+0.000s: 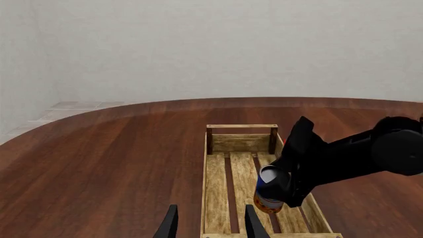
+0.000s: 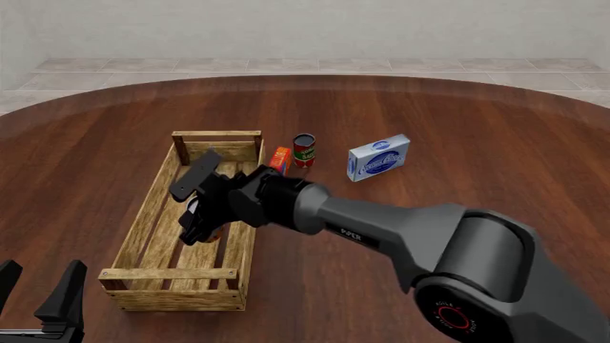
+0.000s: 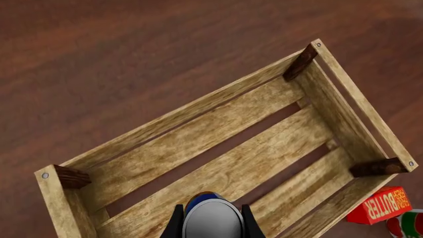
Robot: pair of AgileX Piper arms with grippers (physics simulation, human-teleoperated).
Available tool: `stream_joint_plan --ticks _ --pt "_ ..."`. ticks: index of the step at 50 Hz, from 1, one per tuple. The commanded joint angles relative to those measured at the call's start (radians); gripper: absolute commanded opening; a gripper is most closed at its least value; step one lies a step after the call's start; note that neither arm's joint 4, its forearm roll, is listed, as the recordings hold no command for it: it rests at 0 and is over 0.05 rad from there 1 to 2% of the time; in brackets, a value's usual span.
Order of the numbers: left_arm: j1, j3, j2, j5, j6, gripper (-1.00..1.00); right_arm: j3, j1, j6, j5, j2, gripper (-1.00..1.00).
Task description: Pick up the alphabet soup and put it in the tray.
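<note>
My right pincer [image 2: 196,218] is squeezed tight on the small round soup can with the blue label and orange bottom band [image 1: 268,191], holding it over the wooden slats inside the long light-wood tray [image 2: 143,221], left of the middle of the front view. My left pincer [image 2: 38,296] waits wide open at the lower left, above the brown desk [image 2: 458,114].

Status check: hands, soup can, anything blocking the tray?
Right hand shut on alphabet soup, over the tray interior. Left hand open, idle near tray's close end. Tray slats bare; nothing blocking.
</note>
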Motion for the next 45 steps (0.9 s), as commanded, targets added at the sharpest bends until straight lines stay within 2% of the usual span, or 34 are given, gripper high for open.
stream_joint_plan --ticks 1,45 --pt "0.0 0.0 0.0 0.0 0.0 1.0 -0.005 0.002 0.024 -0.008 0.006 -1.0" --pt "0.0 0.0 0.0 0.0 0.0 1.0 0.016 -0.005 0.039 -0.037 0.027 -1.0"
